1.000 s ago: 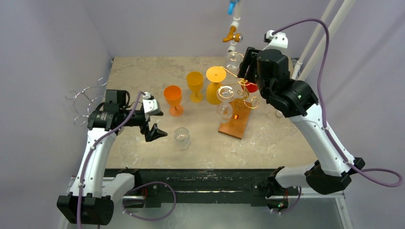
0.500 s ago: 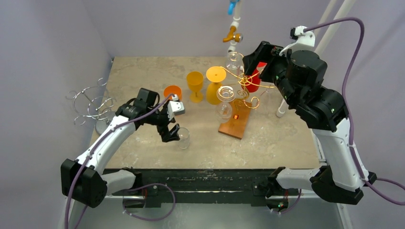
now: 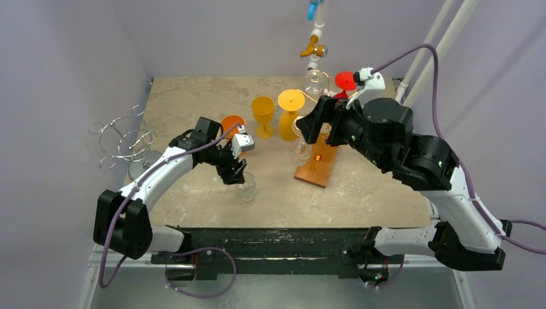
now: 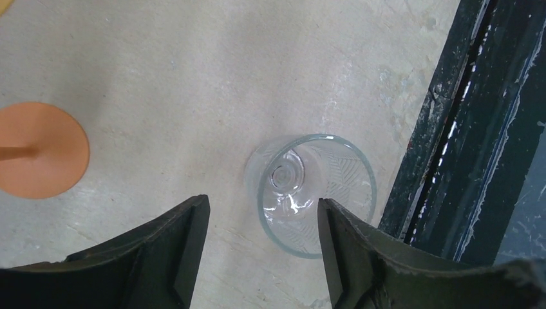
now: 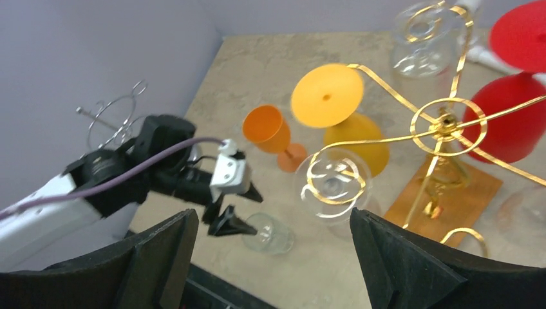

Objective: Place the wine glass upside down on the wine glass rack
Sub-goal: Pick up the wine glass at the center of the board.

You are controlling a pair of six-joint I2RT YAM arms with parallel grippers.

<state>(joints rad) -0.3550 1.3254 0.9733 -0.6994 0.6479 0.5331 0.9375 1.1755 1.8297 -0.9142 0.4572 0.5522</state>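
**Top external:** L gripper (image 3: 235, 170), jaws apart, sits low beside the clear wine glass (image 3: 245, 187). The glass stands upright, mouth up, stem axis vertical, centre-left by the near edge of the table (image 3: 193, 96). The wine glass rack (image 3: 317, 166) stands to the right and a bit farther back. R gripper (image 3: 308, 127) hangs by the rack, well apart from the glass, so L arm is nearer.

**Left wrist:** Glass lies just ahead, its bowl between the jaws. One finger (image 4: 348, 251) overlaps the rim and there's a gap to the other. No squeeze visible yet.

**Right wrist:** R jaws wide, nothing between. Rack arms already carry a yellow glass (image 5: 327, 95), a red glass (image 5: 515, 129) and a hung clear glass (image 5: 331, 177), all inverted. Orange glass (image 5: 267, 132) stands upright just beyond the target.

Likely obstacles for the lift, flip and carry are the orange glass and the hung clear glass. A free hook is prob. there, but it's hard to pick out.
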